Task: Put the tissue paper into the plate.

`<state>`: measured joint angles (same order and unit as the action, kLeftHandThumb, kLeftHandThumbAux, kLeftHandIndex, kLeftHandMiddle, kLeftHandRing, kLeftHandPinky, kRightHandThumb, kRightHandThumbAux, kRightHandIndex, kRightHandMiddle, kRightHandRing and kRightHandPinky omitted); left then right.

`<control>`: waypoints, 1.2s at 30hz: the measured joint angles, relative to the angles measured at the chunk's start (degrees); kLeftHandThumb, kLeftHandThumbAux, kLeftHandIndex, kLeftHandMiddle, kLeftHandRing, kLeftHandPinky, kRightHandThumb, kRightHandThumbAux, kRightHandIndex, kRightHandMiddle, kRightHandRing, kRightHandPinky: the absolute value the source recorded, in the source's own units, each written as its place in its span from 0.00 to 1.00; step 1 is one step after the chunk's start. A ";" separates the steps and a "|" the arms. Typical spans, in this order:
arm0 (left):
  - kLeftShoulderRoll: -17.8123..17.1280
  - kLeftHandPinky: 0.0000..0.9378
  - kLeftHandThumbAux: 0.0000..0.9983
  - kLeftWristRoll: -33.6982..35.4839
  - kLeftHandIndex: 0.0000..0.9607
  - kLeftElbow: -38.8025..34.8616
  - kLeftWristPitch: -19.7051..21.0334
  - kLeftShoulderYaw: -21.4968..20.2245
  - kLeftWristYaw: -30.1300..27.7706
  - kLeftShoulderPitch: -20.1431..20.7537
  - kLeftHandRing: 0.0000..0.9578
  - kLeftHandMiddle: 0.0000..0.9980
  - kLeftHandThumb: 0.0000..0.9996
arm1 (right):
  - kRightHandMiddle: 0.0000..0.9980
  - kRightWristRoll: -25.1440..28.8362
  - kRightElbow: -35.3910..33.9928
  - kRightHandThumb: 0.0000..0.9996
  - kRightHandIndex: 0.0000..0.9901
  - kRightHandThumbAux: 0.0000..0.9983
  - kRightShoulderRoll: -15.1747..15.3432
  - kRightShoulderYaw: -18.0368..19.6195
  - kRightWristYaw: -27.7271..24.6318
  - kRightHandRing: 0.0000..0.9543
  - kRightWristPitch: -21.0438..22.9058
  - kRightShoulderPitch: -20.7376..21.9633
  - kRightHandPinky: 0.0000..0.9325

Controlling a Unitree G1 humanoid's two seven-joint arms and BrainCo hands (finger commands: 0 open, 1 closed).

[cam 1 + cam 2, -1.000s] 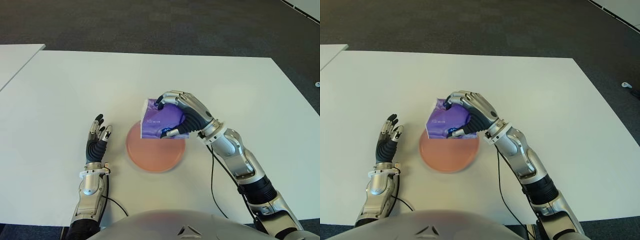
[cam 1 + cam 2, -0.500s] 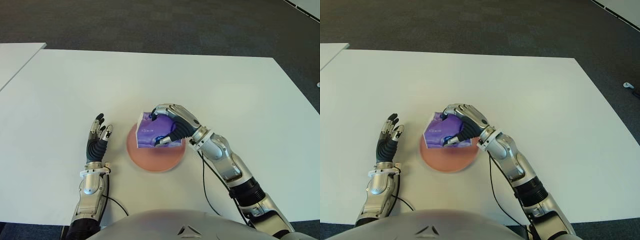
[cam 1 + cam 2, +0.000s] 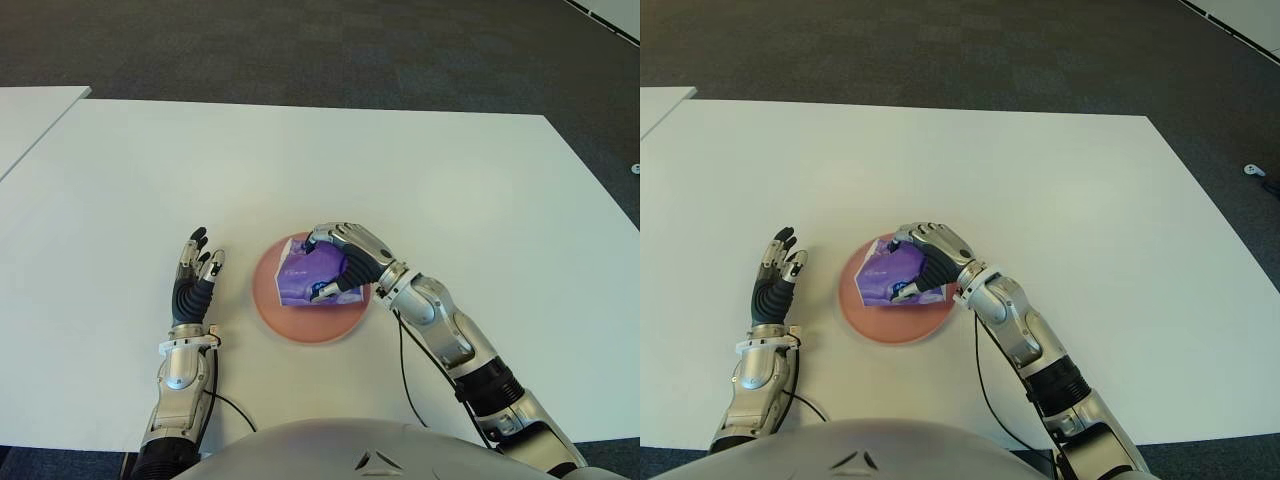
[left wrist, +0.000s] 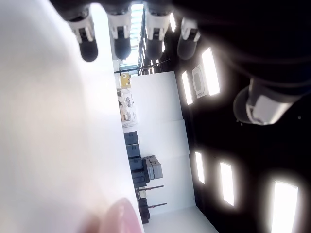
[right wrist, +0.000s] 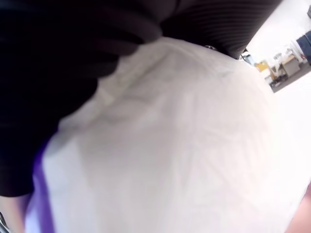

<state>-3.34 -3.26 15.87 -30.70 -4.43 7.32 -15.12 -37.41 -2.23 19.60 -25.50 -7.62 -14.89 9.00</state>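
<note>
Left eye view: right hand (image 3: 338, 268), clenched on the purple tissue pack (image 3: 303, 282), has lowered it onto the pink plate (image 3: 300, 325); release remains. Left hand (image 3: 195, 272) relaxed, left of plate.

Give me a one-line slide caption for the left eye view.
Right hand grips the purple tissue pack over the pink plate; left hand open beside it.

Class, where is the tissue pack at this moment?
In the eye views, the tissue pack sits over the pink plate, gripped by the right hand.
</note>
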 measured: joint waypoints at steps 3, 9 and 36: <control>-0.01 0.00 0.40 0.00 0.00 -0.01 0.00 0.00 -0.02 -0.03 0.00 0.00 0.00 | 0.55 -0.61 2.14 0.85 0.41 0.68 -0.57 -0.27 1.61 0.87 -0.66 0.40 0.90; -0.02 0.00 0.40 0.01 0.00 -0.08 0.06 0.00 -0.15 -0.03 0.00 0.00 0.00 | 0.55 -0.91 4.66 0.85 0.40 0.68 -1.30 -0.55 3.57 0.87 -1.94 1.37 0.90; -0.09 0.00 0.40 0.36 0.00 -0.84 0.69 0.07 -0.97 -0.38 0.00 0.00 0.00 | 0.01 -7.17 5.70 0.05 0.01 0.38 2.95 -3.49 0.24 0.00 -8.15 5.62 0.01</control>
<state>-3.44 -2.89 15.02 -30.01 -4.36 6.35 -15.50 -44.58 3.47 22.55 -28.99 -7.37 -23.04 14.62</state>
